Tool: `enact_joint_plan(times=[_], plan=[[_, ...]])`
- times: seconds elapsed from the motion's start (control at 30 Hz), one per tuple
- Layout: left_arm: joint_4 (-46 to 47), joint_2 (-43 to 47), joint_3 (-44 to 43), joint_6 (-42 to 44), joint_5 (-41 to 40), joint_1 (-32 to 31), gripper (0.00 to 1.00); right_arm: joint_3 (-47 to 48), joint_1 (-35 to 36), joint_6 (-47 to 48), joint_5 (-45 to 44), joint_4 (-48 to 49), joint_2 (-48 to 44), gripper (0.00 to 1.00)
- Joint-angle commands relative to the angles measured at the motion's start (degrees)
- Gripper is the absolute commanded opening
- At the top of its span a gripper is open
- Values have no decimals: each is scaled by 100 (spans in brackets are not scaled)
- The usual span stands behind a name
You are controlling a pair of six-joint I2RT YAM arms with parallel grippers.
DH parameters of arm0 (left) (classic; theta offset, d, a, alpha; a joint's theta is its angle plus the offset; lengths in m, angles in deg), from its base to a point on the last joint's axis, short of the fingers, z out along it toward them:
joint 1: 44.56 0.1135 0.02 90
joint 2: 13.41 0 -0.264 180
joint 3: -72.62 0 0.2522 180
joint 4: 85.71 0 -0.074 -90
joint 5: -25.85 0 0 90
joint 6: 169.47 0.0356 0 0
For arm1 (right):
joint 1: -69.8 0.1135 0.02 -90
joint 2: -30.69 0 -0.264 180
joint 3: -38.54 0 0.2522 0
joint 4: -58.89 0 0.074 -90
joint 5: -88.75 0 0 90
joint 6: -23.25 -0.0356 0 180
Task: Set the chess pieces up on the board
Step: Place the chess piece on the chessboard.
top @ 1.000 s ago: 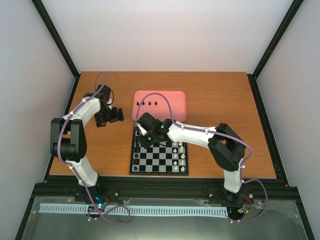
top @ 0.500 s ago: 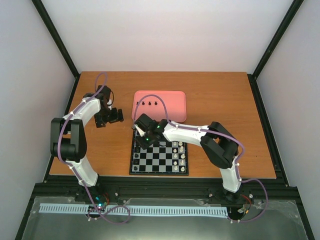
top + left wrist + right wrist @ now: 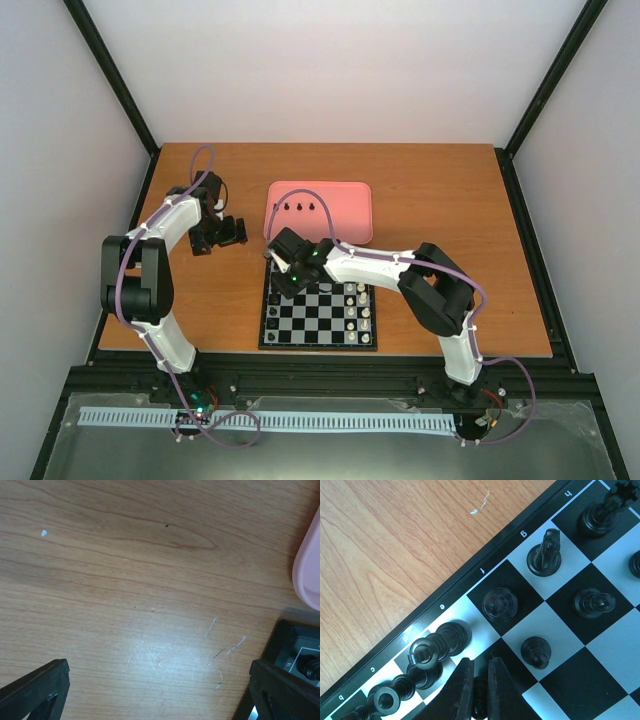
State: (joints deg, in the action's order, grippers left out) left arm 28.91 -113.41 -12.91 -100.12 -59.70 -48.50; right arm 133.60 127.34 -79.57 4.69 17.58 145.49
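Note:
The board (image 3: 318, 318) lies at the table's near middle. In the right wrist view, black chess pieces stand on its edge rows: a tall piece (image 3: 427, 652), a bishop (image 3: 500, 604), a knight (image 3: 546, 555), a rook (image 3: 602, 510) and pawns (image 3: 536, 651). My right gripper (image 3: 480, 669) (image 3: 281, 270) is shut on a small black chess piece (image 3: 480, 700), low over the second row near file e. My left gripper (image 3: 159, 672) (image 3: 226, 231) is open and empty over bare wood, left of the board's far corner (image 3: 300, 652).
A pink tray (image 3: 345, 215) lies just beyond the board with four black pieces (image 3: 298, 206) in it; its edge shows in the left wrist view (image 3: 309, 570). White pieces (image 3: 360, 305) stand on the board's right columns. Black frame rails run along the table's sides.
My right gripper has shifted slightly left over the board's far-left corner, and its elbow has drawn in. The left arm has not moved.

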Motion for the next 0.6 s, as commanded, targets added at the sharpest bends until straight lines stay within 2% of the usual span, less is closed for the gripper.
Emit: enact_joint_plan(times=[0.0,0.13,0.57], plan=[[80,149,-5,97,-38,30,100,86,12,69,-119,-7,95,6],[72,174,5,102,-60,27,100,91,-6,60,-94,-20,118,13],[73,152,3,111,-62,23,100,77,-15,102,-103,-73,89,15]])
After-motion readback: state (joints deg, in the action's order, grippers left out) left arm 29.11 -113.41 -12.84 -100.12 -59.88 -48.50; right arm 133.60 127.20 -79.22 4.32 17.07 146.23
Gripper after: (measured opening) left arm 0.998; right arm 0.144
